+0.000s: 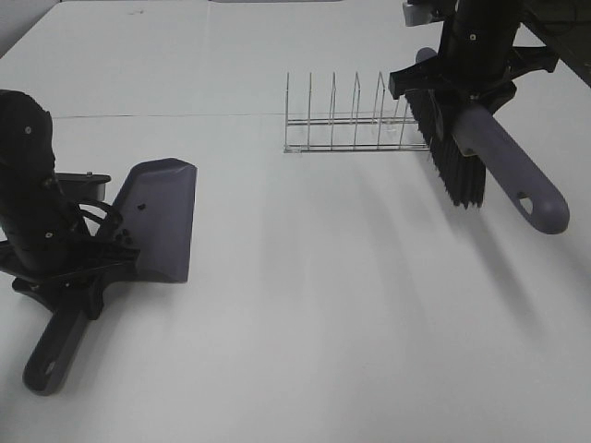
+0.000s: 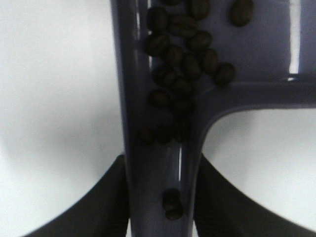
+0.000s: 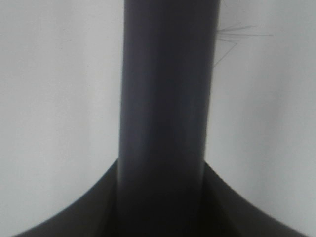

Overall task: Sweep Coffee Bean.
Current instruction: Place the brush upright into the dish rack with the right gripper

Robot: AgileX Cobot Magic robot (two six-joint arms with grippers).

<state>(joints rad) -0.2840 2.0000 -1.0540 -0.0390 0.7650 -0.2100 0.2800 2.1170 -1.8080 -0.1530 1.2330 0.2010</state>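
Bright, seemingly overhead light whitens the table (image 1: pixel 351 305), shadows soft; both wrist views are blurred.

No text, label or number can be read on the dustpan (image 1: pixel 166 221), brush (image 1: pixel 517 175) or rack (image 1: pixel 351 125). Blurred wrist views might hide fine print.

From the high camera you can make out only a few specks of coffee bean (image 1: pixel 140 206); the left arm (image 1: pixel 37 203) hides the rear of the dustpan (image 1: pixel 166 217). Your left wrist view cuts the pan off at its edges. Your right wrist view shows the brush handle (image 3: pixel 168 108) blurred, with a few stray bristle tips beside it.
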